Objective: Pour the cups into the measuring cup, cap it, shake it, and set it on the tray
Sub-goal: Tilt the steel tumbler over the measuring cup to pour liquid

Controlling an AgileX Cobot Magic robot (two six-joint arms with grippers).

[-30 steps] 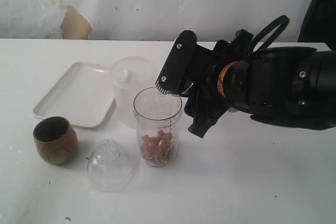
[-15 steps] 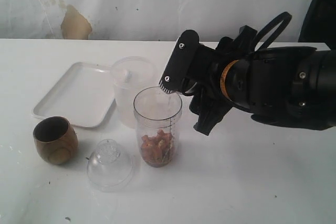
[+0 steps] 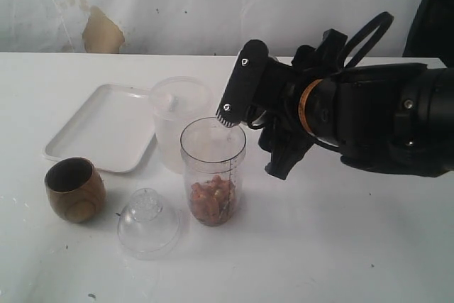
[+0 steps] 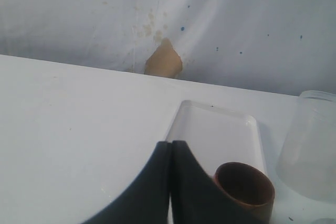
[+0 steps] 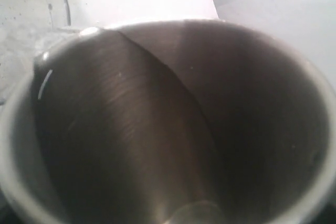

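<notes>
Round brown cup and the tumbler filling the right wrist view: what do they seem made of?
The round brown cup is likely wood: matte brown, with grain bands on its side. The tumbler seems to be stainless steel: brushed grey inside, with fine lines and a bright rim.

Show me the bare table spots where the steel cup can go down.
For the steel cup: table front-right of the measuring cup is bare; so is the tray. Crowded: wooden cup, dome lid, measuring cup and frosted cup stand close together.
</notes>
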